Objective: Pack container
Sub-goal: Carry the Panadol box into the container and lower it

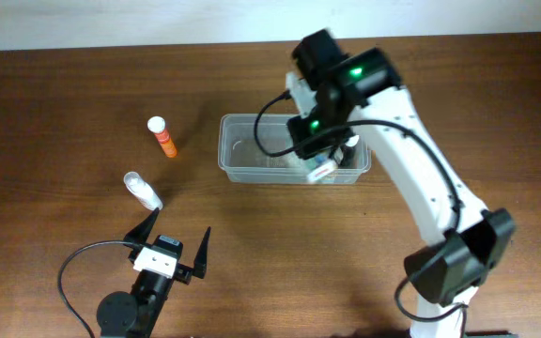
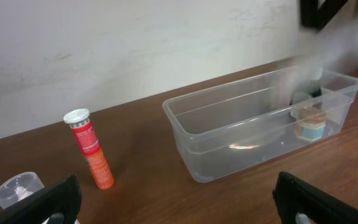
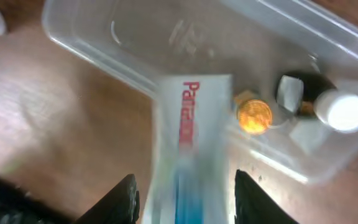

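The container is a clear plastic tub at the table's middle; it also shows in the left wrist view and the right wrist view. My right gripper hangs over its right end. Its fingers stand apart around a blurred white box with red lettering and a blue stripe, with a gap showing on the left side. The box's end shows at the tub's front rim. A dark bottle with a white cap and a gold-lidded jar lie inside. My left gripper is open and empty near the front edge.
An orange tube with a white cap lies left of the tub, also in the left wrist view. A small clear bottle lies in front of it, close to my left gripper's left finger. A pale wall runs behind the table.
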